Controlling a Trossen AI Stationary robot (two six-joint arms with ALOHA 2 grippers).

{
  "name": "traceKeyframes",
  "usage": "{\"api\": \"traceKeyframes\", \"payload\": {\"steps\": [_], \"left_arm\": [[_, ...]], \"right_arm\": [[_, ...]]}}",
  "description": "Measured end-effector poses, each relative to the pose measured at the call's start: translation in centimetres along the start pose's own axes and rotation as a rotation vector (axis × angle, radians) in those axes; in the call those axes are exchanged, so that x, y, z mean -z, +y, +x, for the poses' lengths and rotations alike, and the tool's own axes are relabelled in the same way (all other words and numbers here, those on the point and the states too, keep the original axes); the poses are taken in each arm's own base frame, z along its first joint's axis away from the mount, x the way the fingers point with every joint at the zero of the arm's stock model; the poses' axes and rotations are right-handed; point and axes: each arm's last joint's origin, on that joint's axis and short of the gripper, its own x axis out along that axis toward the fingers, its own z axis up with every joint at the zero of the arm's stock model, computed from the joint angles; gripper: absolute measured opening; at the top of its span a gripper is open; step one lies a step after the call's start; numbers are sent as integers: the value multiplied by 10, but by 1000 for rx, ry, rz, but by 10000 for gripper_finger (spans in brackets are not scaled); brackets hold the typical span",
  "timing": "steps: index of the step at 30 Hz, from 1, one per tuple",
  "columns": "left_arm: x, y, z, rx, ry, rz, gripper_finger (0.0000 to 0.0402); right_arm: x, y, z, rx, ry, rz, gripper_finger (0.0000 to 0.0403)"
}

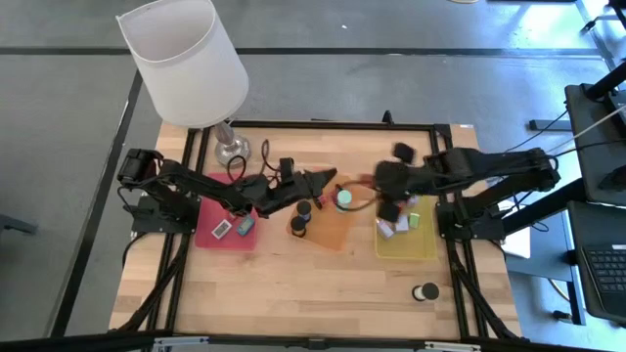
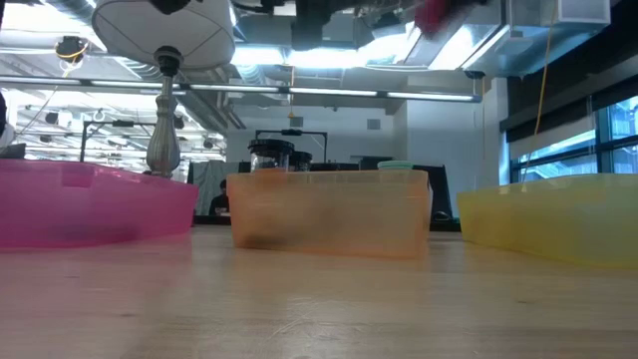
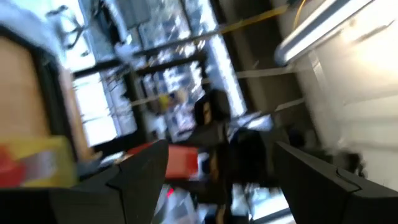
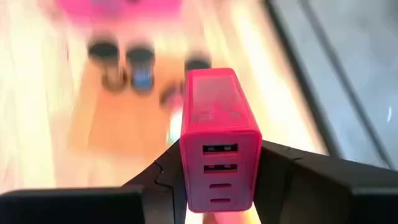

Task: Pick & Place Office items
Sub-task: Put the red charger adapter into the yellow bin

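- Right gripper (image 4: pixel 217 180) is gripping a red block (image 4: pixel 219 140) over the orange tray (image 1: pixel 337 233).
- Left gripper (image 1: pixel 328 179) is hanging with fingers spread, empty, above that tray's black rolls (image 1: pixel 301 217).

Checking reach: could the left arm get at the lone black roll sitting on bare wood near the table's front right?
Probably not. The black roll lies in front of the yellow tray, on the right arm's side; the left gripper hangs over the orange tray.

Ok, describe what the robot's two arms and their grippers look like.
Both arms, the left arm and the right arm, are dark, jointed and slim, on black bases at the table's edges. The left gripper and right gripper each have two flat, angular black fingers. No markings are legible.
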Motion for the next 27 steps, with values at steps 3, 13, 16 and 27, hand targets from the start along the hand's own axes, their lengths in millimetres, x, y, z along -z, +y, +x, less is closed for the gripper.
{"api": "traceKeyframes", "payload": {"steps": [3,13,16,27], "left_arm": [[4,5,0,-23,64,27,282],[4,5,0,-13,87,26,280],[4,5,0,-13,89,26,281],[4,5,0,-13,89,26,281]], "right_arm": [[23,-7,-6,47,183,27,118],[95,5,32,194,379,200,122],[122,15,54,230,430,172,122],[175,45,80,286,328,-122,127]]}}
